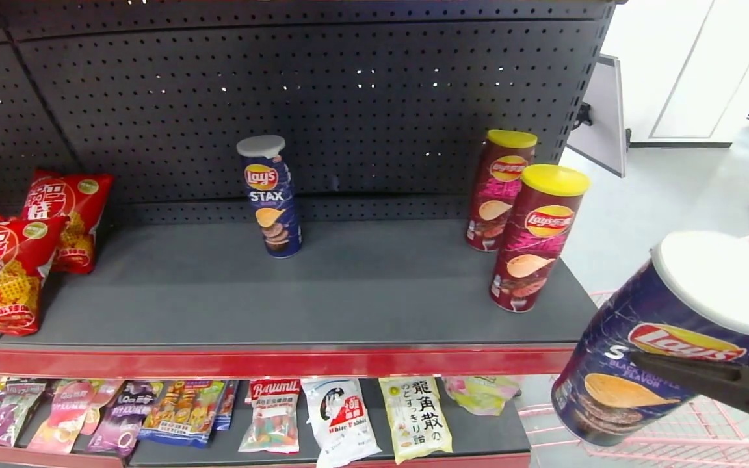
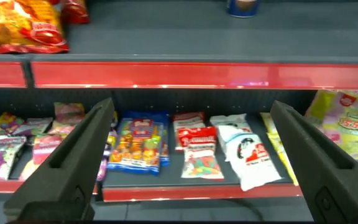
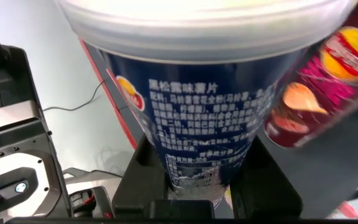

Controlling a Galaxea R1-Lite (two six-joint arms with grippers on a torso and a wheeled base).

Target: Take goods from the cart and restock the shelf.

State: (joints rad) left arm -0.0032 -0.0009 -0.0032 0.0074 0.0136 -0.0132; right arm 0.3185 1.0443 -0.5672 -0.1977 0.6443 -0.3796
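Blue can [image 1: 660, 305] in right hand [image 3: 197, 186]

**Shop aisle, as I see it through the head camera.** A dark metal shelf [image 1: 322, 292] with a perforated back panel [image 1: 348, 97] and a red front rail [image 1: 283, 361] carries packaged snacks. These are a blue chip can [image 1: 269, 195], two maroon chip cans [image 1: 534, 240] and red snack bags [image 1: 4, 273]. Sweets packets [image 1: 342, 419] lie face up on the tier below. A pink wire cart [image 1: 732, 448] stands by the shelf's right end.
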